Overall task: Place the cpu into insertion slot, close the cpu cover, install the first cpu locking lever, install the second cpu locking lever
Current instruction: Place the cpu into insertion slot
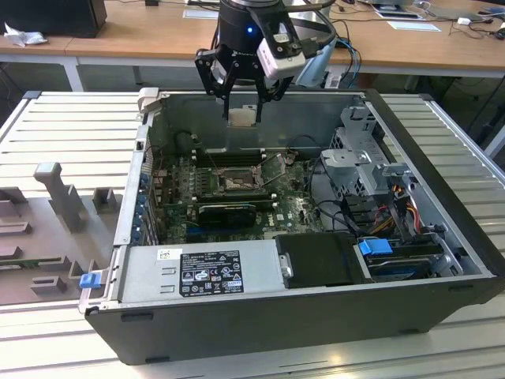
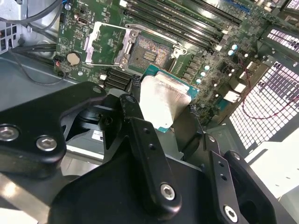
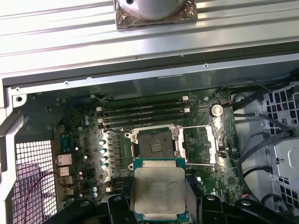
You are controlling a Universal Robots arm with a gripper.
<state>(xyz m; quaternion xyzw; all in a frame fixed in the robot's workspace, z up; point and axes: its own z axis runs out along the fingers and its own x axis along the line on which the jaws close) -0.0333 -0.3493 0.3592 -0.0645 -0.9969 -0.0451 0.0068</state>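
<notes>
gripper [image 1: 241, 112]: fingers pinch the cpu [image 3: 158, 189] by its edges, high over the board [image 3: 88, 140].
insertion slot [image 3: 154, 144]: open, bare; cpu cover [image 3: 182, 145] swung aside.
your risk: a tilted or offset descent could damage the slot; a loose pinch could drop it.

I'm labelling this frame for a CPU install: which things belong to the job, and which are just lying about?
Job: gripper, holding the cpu; insertion slot, empty; cpu cover, open.
Lying about: memory slots; expansion card; power supply; drive cage.
</notes>
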